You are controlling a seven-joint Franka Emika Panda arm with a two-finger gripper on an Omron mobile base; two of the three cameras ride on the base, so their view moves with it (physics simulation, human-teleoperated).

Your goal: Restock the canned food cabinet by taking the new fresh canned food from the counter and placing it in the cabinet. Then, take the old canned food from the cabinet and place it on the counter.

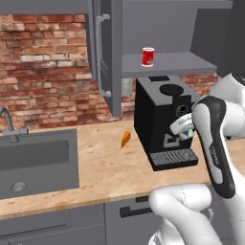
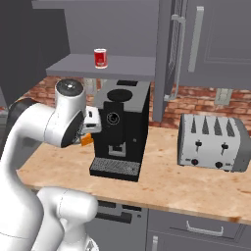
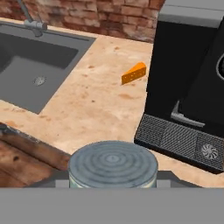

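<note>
The red can [image 1: 148,57] [image 2: 100,58] stands upright on the grey shelf [image 1: 172,64] of the open cabinet, above the coffee machine. A dull grey can with a ridged pale lid [image 3: 113,163] sits at the bottom of the hand view, between my fingers, well above the counter [image 3: 96,109]. My gripper [image 1: 184,127] [image 2: 91,122] hangs in front of the coffee machine, over the counter [image 1: 103,165], shut on that grey can. The can and my own arm hide most of the fingers. The cabinet door [image 1: 106,52] stands swung open to the left.
A black coffee machine [image 1: 160,117] [image 2: 122,125] [image 3: 192,74] stands close beside the gripper. An orange cheese wedge [image 1: 126,139] [image 3: 134,73] lies on the counter. The grey sink [image 1: 38,162] [image 3: 30,61] is on the left. A toaster [image 2: 213,142] sits on the right.
</note>
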